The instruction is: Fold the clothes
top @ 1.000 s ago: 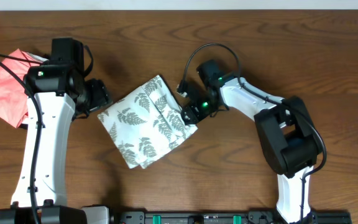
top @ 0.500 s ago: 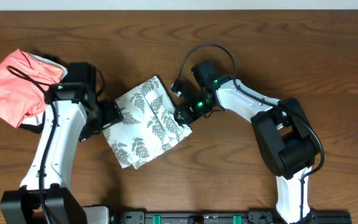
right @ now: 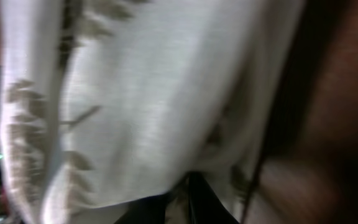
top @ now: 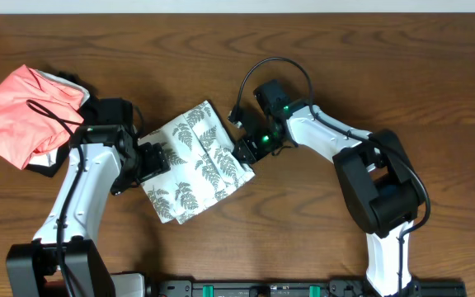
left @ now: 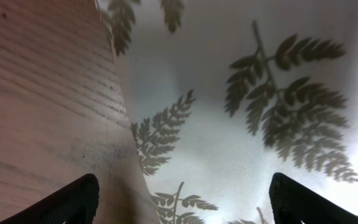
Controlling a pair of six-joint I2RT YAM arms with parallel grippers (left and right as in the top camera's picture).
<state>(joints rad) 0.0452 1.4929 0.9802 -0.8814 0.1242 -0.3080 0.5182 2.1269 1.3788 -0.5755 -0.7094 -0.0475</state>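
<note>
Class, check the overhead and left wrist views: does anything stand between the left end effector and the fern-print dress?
Nothing visible does. The left end effector is open right at the left edge of the fern-print dress, with only fabric and bare table between its fingers. The coral garment lies on the arm's far side, away from the dress.

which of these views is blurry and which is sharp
Right wrist: the fern-print dress is smeared and soft, and the right side is dark. Left wrist: the leaf print is fairly sharp, the wooden table slightly soft. Overhead: crisp and evenly lit.
</note>
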